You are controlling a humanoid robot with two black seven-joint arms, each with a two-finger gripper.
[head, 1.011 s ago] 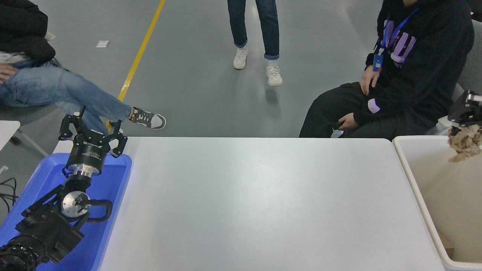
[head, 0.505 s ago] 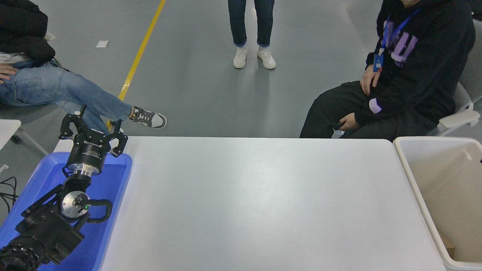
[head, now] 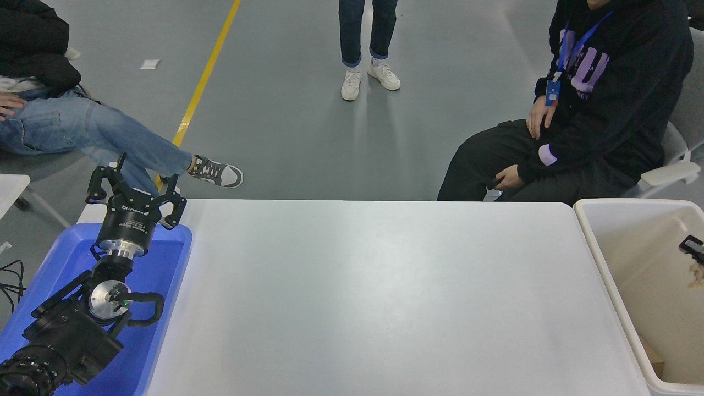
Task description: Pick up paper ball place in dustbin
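Observation:
The dustbin [head: 599, 258] is a large off-white bin at the table's right end. Only a black sliver of my right gripper [head: 693, 245] shows at the picture's right edge, low inside the bin's opening. A small piece of the tan paper ball [head: 696, 275] shows right under it, and the rest is cut off by the edge. Whether the paper is held cannot be seen. My left gripper [head: 135, 190] is parked open at the lower left, above the far end of a blue tray.
The blue tray [head: 170, 275] lies under the left arm at the table's left edge. A brown scrap [head: 654, 360] lies at the bin's bottom. One person sits beyond the table at the far right, another at the far left, and a third stands further back.
A second ago the right gripper held the paper ball above the bin's far rim. It then slid almost out of view and now shows lower, inside the bin. The standing person shifted their feet.

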